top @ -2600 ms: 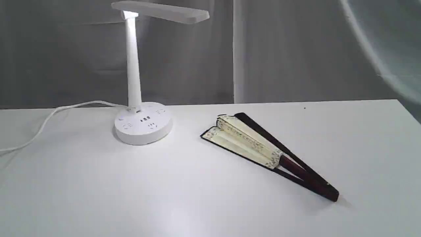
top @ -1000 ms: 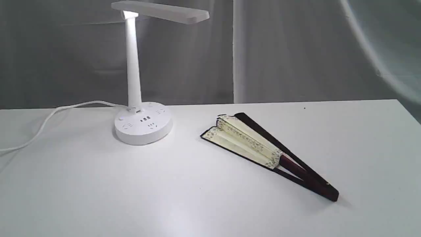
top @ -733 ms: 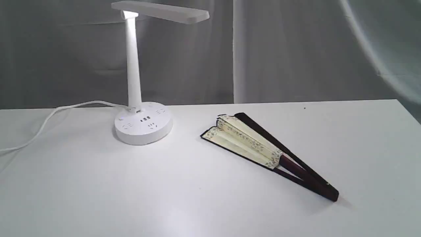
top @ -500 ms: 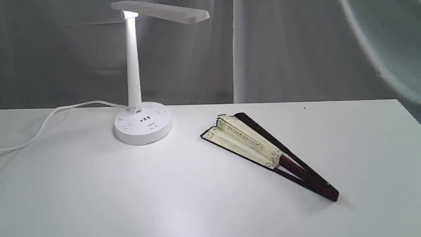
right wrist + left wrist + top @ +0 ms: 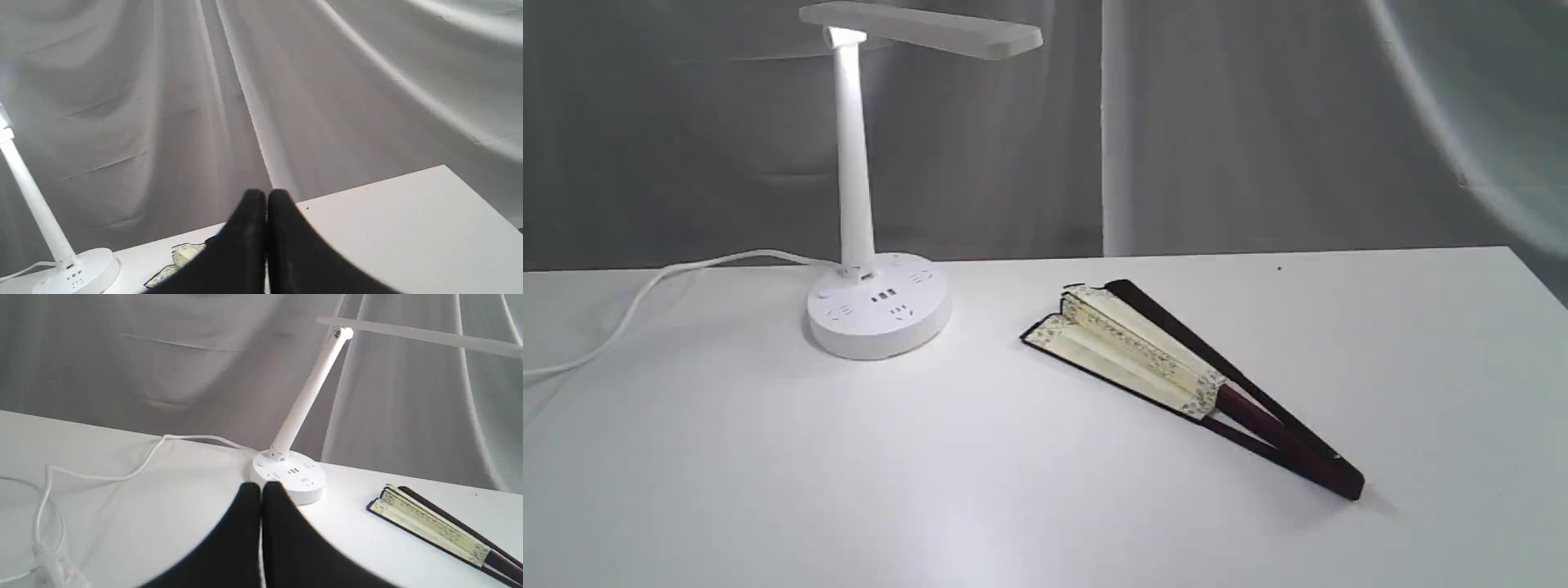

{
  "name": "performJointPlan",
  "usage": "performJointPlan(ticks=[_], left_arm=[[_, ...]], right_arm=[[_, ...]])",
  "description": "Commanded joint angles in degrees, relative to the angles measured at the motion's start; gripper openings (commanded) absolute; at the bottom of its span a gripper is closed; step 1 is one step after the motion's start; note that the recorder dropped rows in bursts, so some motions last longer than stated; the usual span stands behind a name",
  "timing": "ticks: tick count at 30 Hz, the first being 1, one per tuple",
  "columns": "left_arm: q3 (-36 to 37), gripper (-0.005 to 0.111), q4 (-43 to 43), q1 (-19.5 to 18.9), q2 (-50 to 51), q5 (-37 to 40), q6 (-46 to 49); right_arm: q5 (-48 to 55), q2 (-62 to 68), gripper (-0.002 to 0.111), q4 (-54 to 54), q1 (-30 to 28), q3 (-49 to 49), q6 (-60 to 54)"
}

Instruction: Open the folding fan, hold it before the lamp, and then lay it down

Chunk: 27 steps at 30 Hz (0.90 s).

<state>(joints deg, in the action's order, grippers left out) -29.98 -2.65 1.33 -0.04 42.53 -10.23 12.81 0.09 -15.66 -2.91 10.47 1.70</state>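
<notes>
On the smooth table point(image 5: 768, 474), the pleated paper fan point(image 5: 1143, 351) lies wedge-shaped; left fingers point(image 5: 245, 522) and right fingers point(image 5: 249, 228) clenched.

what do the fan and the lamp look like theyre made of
The folding fan: a matte, pleated cream leaf, probably paper. Its dark maroon ribs look like wood with a slight sheen, possibly lacquered. The lamp: a smooth, seamless white body, most likely moulded plastic.

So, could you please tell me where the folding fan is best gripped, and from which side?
Probably the bare maroon ribs near the pivot end of the folding fan, from above with the right tool. The fan lies flat, slightly spread, on the right of the table; there the sticks bunch narrowly and no paper gets crushed.
</notes>
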Motion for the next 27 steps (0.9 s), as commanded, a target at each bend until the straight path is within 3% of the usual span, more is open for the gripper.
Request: performJointPlan(ticks=[1, 8, 14, 27], left_arm=[[-1.5, 0.000, 0.0, 0.2, 0.0, 2.7, -0.3], [-1.7, 0.000, -0.2, 0.2, 0.0, 7.0, -1.7], [-1.7, 0.000, 0.0, 0.2, 0.1, 6.9, -1.7], [-1.7, 0.000, -2.4, 0.2, 19.2, 1.7, -1.3]], right_arm=[[0.6, -0.1, 0.000, -0.6, 0.1, 0.4, 0.3], [6.2, -0.1, 0.000, -0.1, 0.1, 4.8, -0.1], [13.7, 8.0, 0.000, 1.0, 0.1, 11.3, -0.1], [17.5, 35.2, 0.000, 1.5, 0.1, 21.5, -3.2]])
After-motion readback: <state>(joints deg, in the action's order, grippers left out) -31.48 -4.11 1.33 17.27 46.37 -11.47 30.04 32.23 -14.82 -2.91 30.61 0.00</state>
